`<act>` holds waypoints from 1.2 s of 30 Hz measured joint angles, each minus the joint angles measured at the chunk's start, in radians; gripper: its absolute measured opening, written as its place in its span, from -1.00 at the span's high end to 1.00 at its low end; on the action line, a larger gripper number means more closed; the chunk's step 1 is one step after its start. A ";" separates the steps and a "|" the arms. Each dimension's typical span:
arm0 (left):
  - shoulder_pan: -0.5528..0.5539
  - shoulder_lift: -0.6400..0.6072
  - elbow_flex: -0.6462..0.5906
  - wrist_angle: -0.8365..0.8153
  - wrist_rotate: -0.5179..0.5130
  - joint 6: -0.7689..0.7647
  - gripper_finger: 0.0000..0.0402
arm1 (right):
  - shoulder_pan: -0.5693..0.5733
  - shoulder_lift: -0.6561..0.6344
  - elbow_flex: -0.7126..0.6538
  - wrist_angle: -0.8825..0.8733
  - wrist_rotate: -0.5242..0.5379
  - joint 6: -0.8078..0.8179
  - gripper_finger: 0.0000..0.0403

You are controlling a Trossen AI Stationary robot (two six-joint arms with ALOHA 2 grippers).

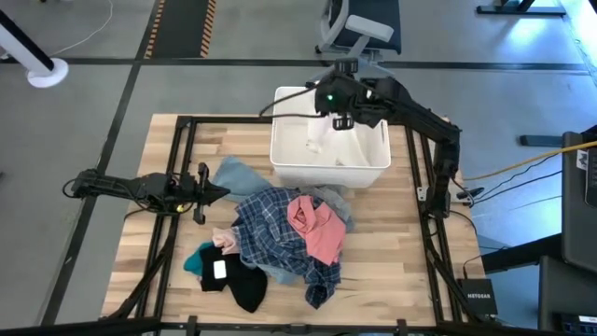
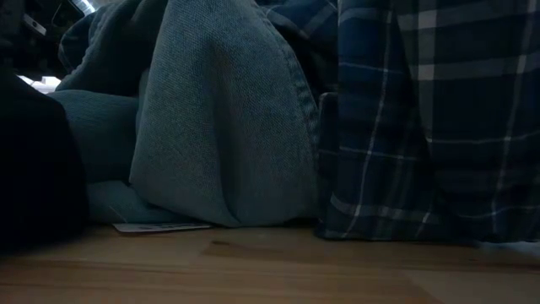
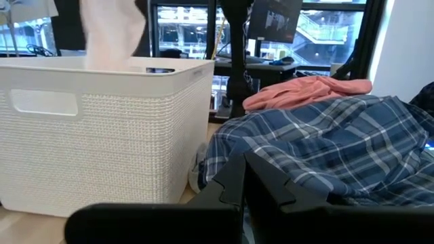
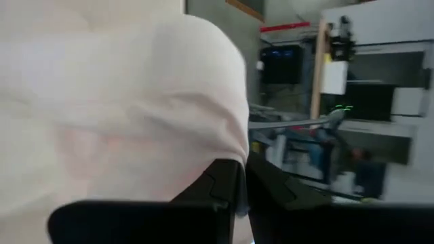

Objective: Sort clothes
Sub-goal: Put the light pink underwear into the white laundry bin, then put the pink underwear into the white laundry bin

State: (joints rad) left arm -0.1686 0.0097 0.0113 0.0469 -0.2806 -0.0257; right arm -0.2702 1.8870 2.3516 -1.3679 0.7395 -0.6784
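My right gripper [image 1: 340, 122] is over the white bin [image 1: 373, 173], shut on a white garment [image 1: 315, 140] that also shows above the bin in the left wrist view [image 3: 112, 34]. A pile lies on the table in front of the bin. It holds a blue-and-white plaid shirt [image 1: 275, 233], a pink garment [image 1: 315, 229], a light blue-grey garment [image 1: 240, 175], a black one [image 1: 246, 287] and a teal one [image 1: 197, 262]. My left gripper [image 1: 221, 191] is shut and empty at the pile's left edge, well above the table. My right gripper pinches a bunched fold of the white garment [image 4: 227, 146] between its two fingers. It comes from above, slanting down over the bin. The garment hangs slack below the fingers, with its lower part [image 1: 312, 147] down inside the bin.
The low view is filled by the blue-grey fabric [image 2: 219, 110] and the plaid shirt [image 2: 439, 110] lying right before the camera. A white label [image 1: 220, 269] lies on the black garment. Bare wood shows at the table's right [image 1: 392, 252] and near left.
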 joint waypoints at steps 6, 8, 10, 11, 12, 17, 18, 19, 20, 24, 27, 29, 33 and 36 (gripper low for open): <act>0.000 0.000 0.000 0.000 0.000 0.000 0.99 | -0.020 0.000 -0.010 -0.034 -0.136 0.068 0.84; 0.000 0.000 0.000 0.000 0.000 0.000 0.99 | -0.020 0.001 -0.012 -0.063 -0.167 0.080 0.84; 0.000 0.000 0.000 0.000 0.000 0.000 0.99 | -0.020 0.001 -0.012 -0.085 -0.220 0.088 0.84; 0.000 0.000 0.000 0.000 0.000 0.000 0.99 | -0.019 0.001 -0.012 -0.090 -0.242 0.096 0.84; 0.000 0.000 0.000 0.000 0.000 0.000 0.99 | -0.019 0.001 -0.012 -0.098 -0.255 0.103 0.84; 0.000 0.000 0.000 0.000 0.000 0.000 0.99 | -0.018 0.005 -0.012 -0.150 -0.291 0.135 0.84; 0.000 0.000 0.000 0.000 0.000 0.000 0.99 | -0.018 0.005 -0.012 -0.158 -0.298 0.144 0.83; 0.000 0.000 0.000 0.000 0.000 0.000 0.99 | -0.018 0.005 -0.012 -0.163 -0.303 0.151 0.82; 0.000 0.000 0.000 0.000 0.000 0.000 0.99 | -0.018 0.005 -0.012 -0.166 -0.306 0.155 0.79; 0.000 0.000 0.000 0.000 0.000 0.000 0.99 | -0.018 0.005 -0.012 -0.169 -0.307 0.157 0.59; 0.000 0.000 0.000 0.000 0.000 0.000 0.99 | -0.018 0.005 -0.012 -0.170 -0.309 0.158 0.38; 0.000 0.000 0.000 0.000 0.000 0.000 0.99 | -0.018 0.005 -0.012 -0.171 -0.327 0.154 0.25; 0.000 0.000 0.000 0.000 0.000 0.000 0.99 | -0.018 0.005 -0.012 -0.184 -0.366 0.145 0.06; 0.000 0.000 0.000 0.000 0.000 0.000 0.99 | -0.017 0.005 -0.012 -0.185 -0.445 0.128 0.00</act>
State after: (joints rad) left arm -0.1687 0.0101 0.0113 0.0467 -0.2806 -0.0258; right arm -0.2874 1.8915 2.3398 -1.5532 0.2945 -0.5507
